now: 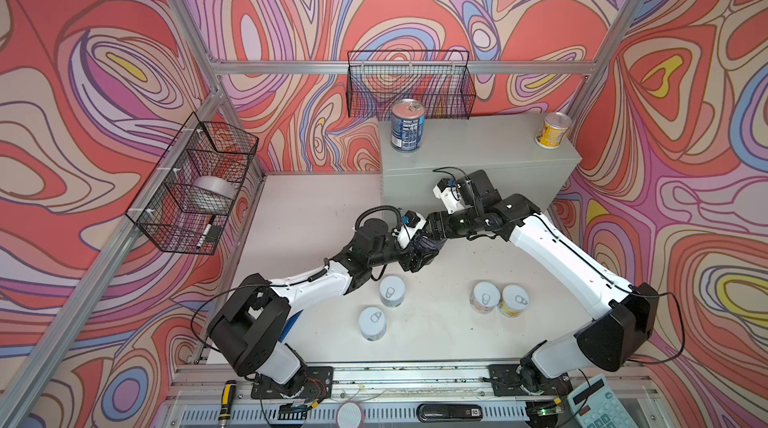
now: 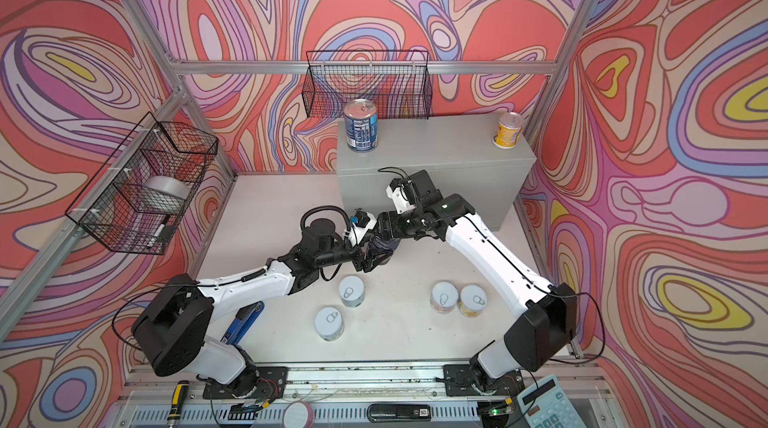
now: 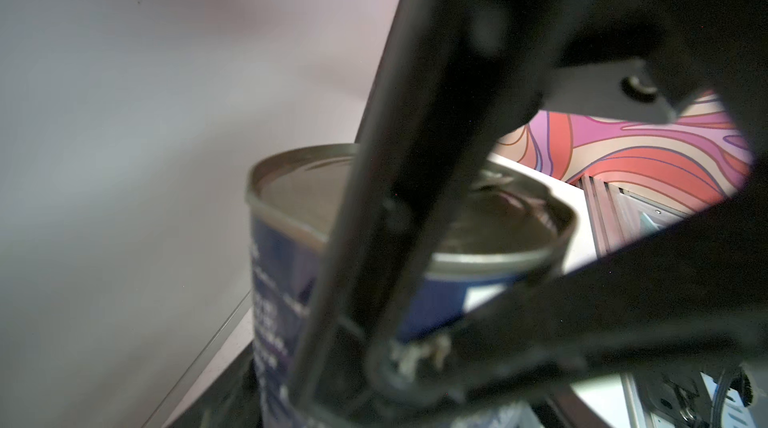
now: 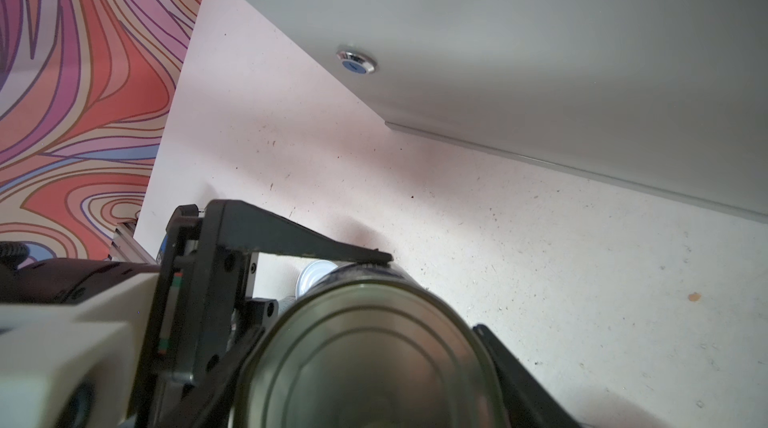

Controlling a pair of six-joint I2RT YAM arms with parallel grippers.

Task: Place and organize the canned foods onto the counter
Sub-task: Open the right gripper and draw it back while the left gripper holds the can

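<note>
A handover is under way in mid-air above the white base board (image 1: 316,213), and the dark blue can (image 1: 428,243) sits between both arms where they meet in front of the counter (image 1: 478,147). The right claw (image 1: 434,234) is clamped part-way open across the can, whose ringed base (image 4: 365,359) faces its wrist camera. The left claw (image 1: 415,258) is drawn in around the same can, with one finger (image 4: 332,248) lying on the side wall. Its opposite finger is hidden, so I cannot tell whether that grip is made. The pull-tab lid (image 3: 299,197) shows in the left wrist view. To do this well, I judge the right claw should let go only once both left fingers press squarely on the wall, below the lid rim rather than on it. It should then open just enough to clear and back away along its own line, without dragging the can sideways. The left arm would then need to turn the can lid up before lowering it flat. A matching tall blue can (image 1: 407,125) stands at the counter's left end and a yellow can (image 1: 552,131) at its right, so a spot just beside the tall one looks tidy, approached from above to avoid knocking it. Four short cans (image 1: 391,290) wait on the base board.
</note>
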